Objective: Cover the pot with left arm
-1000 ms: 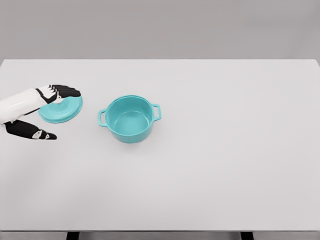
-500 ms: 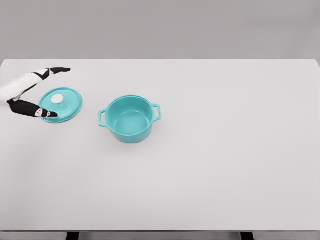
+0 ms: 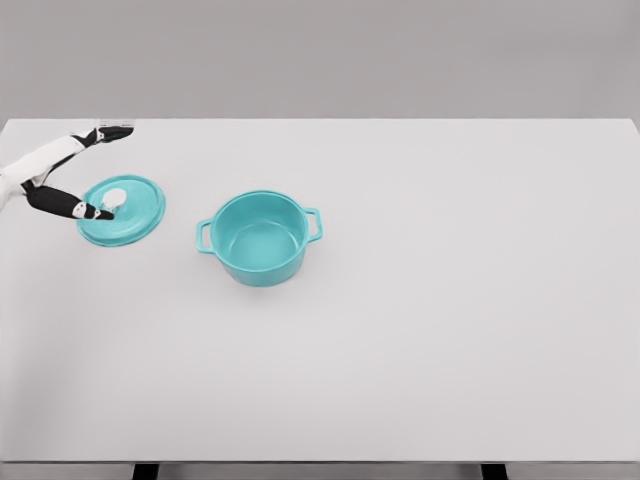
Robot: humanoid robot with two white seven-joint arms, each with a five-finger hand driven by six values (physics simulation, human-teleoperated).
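Reaching in over the table's (image 3: pixel 420 380) left edge, left hand (image 3: pixel 62 175) spread wide, holding nothing; thumb tip at, perhaps touching, the white knob (image 3: pixel 115 197) of the teal lid (image 3: pixel 132 218). Lid flat near the left edge. Teal pot (image 3: pixel 259 238) uncovered, upright, left of centre, just right of the lid, apart from it.
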